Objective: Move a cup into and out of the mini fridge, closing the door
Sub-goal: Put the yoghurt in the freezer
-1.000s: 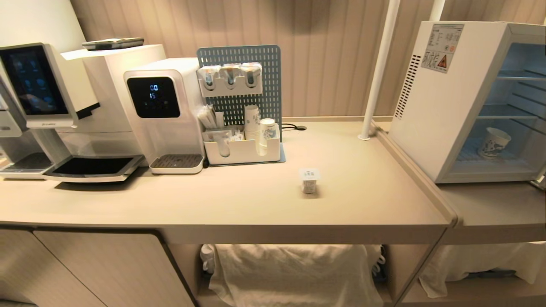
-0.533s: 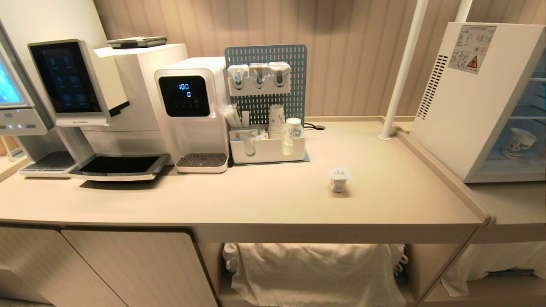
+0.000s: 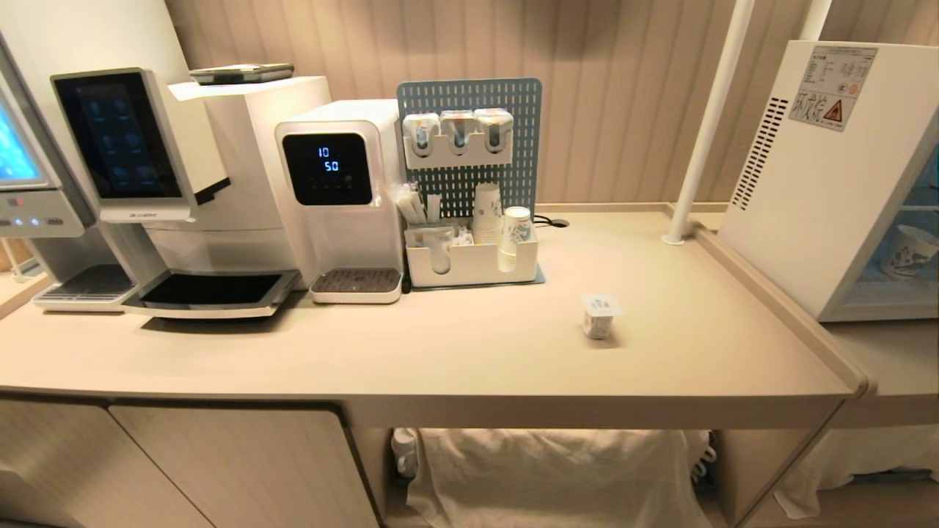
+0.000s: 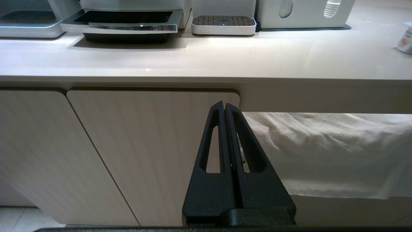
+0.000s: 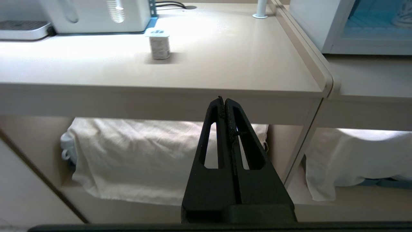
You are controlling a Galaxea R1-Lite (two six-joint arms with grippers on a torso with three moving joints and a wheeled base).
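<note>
Black left claw (image 4: 224,108) and right claw (image 5: 224,102) hang clenched and empty below the counter (image 3: 477,352).

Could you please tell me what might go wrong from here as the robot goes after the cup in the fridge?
1. The cup sits inside the mini fridge at the far right edge of the head view, so it could easily slip out of sight.
2. The small plastic pot stands alone on the counter and might be mistaken for the cup.
3. Both the left pincer and the right pincer hang shut below the counter edge; rising carelessly could strike it.
</note>
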